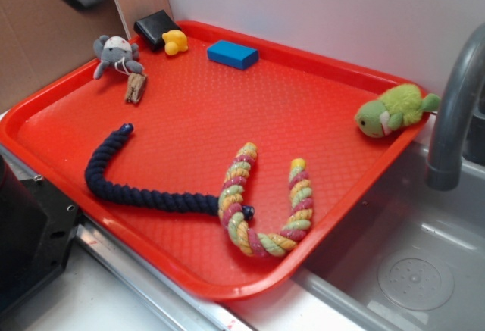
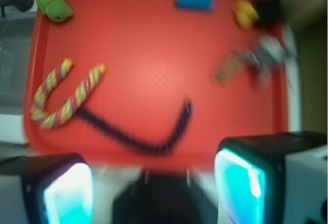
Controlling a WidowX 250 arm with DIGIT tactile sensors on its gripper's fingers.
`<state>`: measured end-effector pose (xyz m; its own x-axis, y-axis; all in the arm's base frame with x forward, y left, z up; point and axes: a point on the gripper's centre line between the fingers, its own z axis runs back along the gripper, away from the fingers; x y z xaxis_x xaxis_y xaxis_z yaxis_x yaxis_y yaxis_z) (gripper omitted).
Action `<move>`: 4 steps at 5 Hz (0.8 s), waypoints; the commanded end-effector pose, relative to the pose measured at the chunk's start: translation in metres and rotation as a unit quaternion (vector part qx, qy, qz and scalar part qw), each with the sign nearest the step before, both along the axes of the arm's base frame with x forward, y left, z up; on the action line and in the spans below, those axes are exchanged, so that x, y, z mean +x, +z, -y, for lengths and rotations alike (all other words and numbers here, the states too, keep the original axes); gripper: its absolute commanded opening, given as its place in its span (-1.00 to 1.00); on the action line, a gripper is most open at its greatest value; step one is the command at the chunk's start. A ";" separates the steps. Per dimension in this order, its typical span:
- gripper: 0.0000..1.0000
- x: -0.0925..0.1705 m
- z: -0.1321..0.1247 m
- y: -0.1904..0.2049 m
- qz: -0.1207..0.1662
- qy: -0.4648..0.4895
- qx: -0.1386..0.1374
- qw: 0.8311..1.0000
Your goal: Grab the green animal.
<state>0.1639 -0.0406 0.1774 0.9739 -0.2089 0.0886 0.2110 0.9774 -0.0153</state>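
Gripper [image 2: 154, 183] fingers [image 2: 66, 193] spread wide, holding nothing, hanging back past the tray's [image 2: 154, 44] near edge (wrist view blurry). Green animal [image 1: 394, 110] lies at the tray's corner next to the grey faucet [image 1: 455, 111], well apart from the rope toys [image 1: 261, 198].

The exterior camera looked down at an angle from the red tray's [image 1: 45, 130] front corner. The blurred wrist camera looked straight down from high above. Both showed the whole tray.
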 end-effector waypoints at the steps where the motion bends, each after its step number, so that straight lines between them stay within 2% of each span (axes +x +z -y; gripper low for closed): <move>1: 1.00 0.095 0.075 -0.033 0.100 -0.194 -0.006 0.976; 3: 1.00 0.095 0.075 -0.033 0.100 -0.194 -0.006 0.976; 4: 1.00 0.104 0.079 -0.077 0.062 -0.212 -0.031 0.975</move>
